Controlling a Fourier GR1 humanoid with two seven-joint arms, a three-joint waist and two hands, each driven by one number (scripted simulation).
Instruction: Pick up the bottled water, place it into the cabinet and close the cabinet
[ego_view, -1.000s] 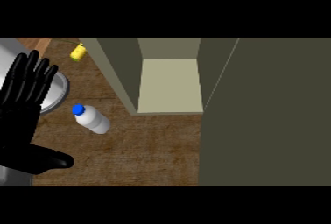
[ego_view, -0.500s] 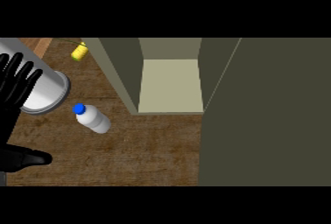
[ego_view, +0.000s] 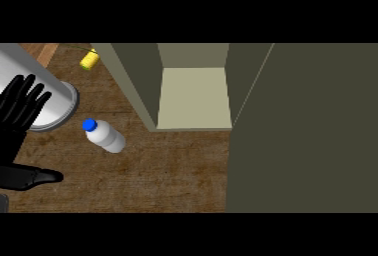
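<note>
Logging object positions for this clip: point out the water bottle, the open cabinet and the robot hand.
water bottle (ego_view: 108, 139), head view, white body
cabinet (ego_view: 195, 95), head view, pale inner shelf
left robot hand (ego_view: 15, 120), head view, base of the fingers

You can read no text, label, brand, number or sign here: none on the bottled water (ego_view: 105, 137), the cabinet (ego_view: 193, 97) or the counter (ego_view: 170, 172).

Dim, even light, palest inside the cabinet (ego_view: 196, 97).

A kitchen: a wooden counter (ego_view: 177, 185), an open cabinet (ego_view: 193, 95) and a steel pot (ego_view: 60, 97).
</note>
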